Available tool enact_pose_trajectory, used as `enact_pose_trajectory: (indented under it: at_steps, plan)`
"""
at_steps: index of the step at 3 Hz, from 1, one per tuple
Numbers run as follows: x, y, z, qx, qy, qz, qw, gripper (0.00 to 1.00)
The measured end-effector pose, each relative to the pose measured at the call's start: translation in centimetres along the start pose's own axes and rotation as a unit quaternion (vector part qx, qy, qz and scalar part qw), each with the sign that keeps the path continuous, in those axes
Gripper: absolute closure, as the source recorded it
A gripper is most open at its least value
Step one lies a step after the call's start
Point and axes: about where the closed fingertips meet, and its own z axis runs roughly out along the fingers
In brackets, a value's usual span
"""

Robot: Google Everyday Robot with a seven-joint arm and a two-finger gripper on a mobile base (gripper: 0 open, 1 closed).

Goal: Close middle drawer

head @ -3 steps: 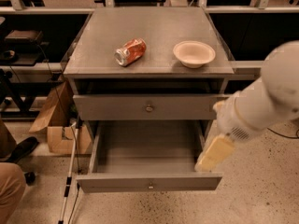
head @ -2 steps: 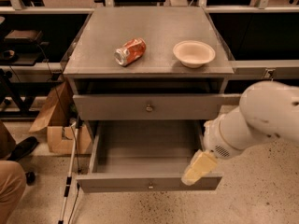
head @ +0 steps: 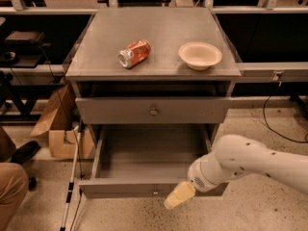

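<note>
The middle drawer (head: 120, 188) is a grey metal tray pulled far out of the cabinet. Its inside is empty and its flat front panel has a small round knob (head: 155, 192). The drawer front above it (head: 153, 110) sits nearly flush and has a like knob. My gripper (head: 179, 195), yellowish at the tip of a white arm (head: 240, 165), is low in front of the open drawer's front panel, just right of the knob. The arm covers the panel's right end.
A crushed red can (head: 134, 53) and a beige bowl (head: 200, 55) lie on the cabinet top. A cardboard box (head: 57, 124) and a white pole (head: 71, 179) stand at the left. A person's knee (head: 10, 189) and shoe are at the far left. A cable lies on the floor at the right.
My arm has swung down and to the left, from the drawer's right side to the front of its panel. The drawer has not visibly moved.
</note>
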Motion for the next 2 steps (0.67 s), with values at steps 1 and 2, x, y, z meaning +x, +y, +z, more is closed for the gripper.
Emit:
enact_pose_trajectory:
  at_steps: [1,2]
  plan:
    - [2.8,-1.1,4.5,-0.037,0.012,0.082,0.9959,0.0]
    - [8.5,-2.3,6.7,-0.051,0.038,0.175,0.9826,0.19]
